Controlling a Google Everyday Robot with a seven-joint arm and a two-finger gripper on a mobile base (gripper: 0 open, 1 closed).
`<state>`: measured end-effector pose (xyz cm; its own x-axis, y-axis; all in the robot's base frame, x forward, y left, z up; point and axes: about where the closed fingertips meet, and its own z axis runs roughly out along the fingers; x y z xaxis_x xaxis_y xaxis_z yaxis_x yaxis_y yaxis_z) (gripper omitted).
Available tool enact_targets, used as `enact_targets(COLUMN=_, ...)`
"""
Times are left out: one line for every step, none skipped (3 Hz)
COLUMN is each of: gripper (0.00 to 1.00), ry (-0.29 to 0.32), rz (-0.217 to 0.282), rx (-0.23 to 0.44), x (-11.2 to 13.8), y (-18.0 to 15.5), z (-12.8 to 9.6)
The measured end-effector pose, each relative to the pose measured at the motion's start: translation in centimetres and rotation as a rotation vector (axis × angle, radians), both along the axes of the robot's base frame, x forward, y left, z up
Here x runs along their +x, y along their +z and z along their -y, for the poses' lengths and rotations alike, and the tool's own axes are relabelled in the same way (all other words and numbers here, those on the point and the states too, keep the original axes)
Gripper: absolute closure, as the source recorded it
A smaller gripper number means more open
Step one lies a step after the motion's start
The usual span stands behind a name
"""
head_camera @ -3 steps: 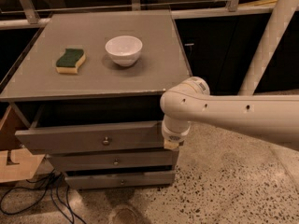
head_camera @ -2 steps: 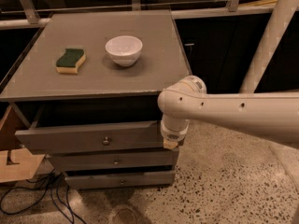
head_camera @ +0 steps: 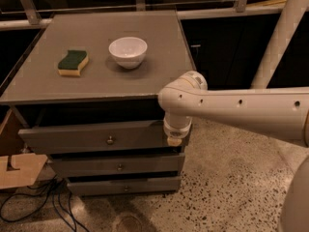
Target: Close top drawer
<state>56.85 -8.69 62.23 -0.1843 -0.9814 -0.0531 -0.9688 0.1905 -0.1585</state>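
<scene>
Pushing step is in hand, by judgement: gripper (head_camera: 174, 140) sits at the right end of the top drawer (head_camera: 87, 138) front panel, apparently touching it, wrist pointing down. Open/shut state: cannot tell here; no object seen in its hold. Arm (head_camera: 231, 110) reaches in from the right, approx. level with the panel.

Top drawer is part-open: front stands proud of the cabinet, dark gap showing between it and the surface (head_camera: 145, 81). Knob (head_camera: 110, 140) at panel centre, well left of the contact pt. Two lower drawers (head_camera: 118, 166) look closed or nearly so.

Next move calls for a straight push toward the cabinet. Contact is off-centre, so the drawer may rack and bind; shifting toward the knob would even the load.

On the surface: bowl (head_camera: 127, 51) and sponge (head_camera: 73, 62), apart, not involved.
</scene>
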Motion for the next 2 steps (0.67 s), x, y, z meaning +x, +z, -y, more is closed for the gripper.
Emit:
enact_targets(gripper=1.00, ry=-0.011, rz=0.014, rx=-0.014, x=1.3, y=0.4, z=0.0)
enact_targets(gripper=1.00, ry=-0.023, rz=0.029, rx=-0.020, x=2.4, y=0.9, z=0.1)
